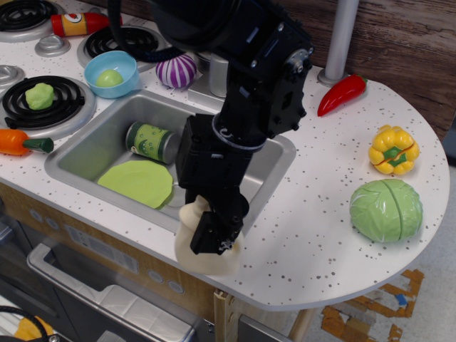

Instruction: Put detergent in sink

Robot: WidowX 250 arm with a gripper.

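Note:
The cream-beige detergent (195, 261) stands on the speckled counter at the front edge, just right of the sink's front right corner. Only its lower body, left shoulder and cap show. My black gripper (214, 239) has come down over the top of it and covers its handle. The jaws are still mostly open. The steel sink (84, 147) lies to the left, with the arm reaching over its right half.
In the sink lie a green-labelled can (153, 141) and a green plate (137, 182). On the counter to the right are a green cabbage (385, 209), a yellow pepper (392, 149) and a red chili (342, 94). A purple onion (175, 69), a blue bowl (111, 73) and a carrot (18, 142) sit left.

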